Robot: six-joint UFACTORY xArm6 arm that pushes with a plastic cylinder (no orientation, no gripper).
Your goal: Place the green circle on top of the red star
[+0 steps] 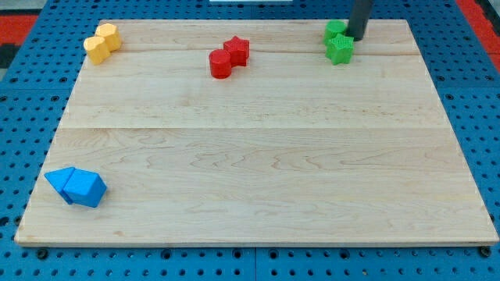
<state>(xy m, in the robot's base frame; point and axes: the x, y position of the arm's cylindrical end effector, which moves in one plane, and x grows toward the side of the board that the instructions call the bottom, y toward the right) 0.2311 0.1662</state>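
Note:
The green circle [335, 30] lies near the board's top right, with a green star [340, 50] right below it and touching it. The red star [237, 48] lies at the top middle, with a red round block [221, 64] against its lower left. My tip [355, 37] is at the right side of the green circle, close to or touching it, just above and to the right of the green star. The red star is well to the view's left of my tip.
Two yellow blocks [102, 43] sit together at the top left corner. Two blue blocks [76, 186] sit together at the bottom left. The wooden board [258, 156] lies on a blue perforated surface; its top edge runs just behind the green blocks.

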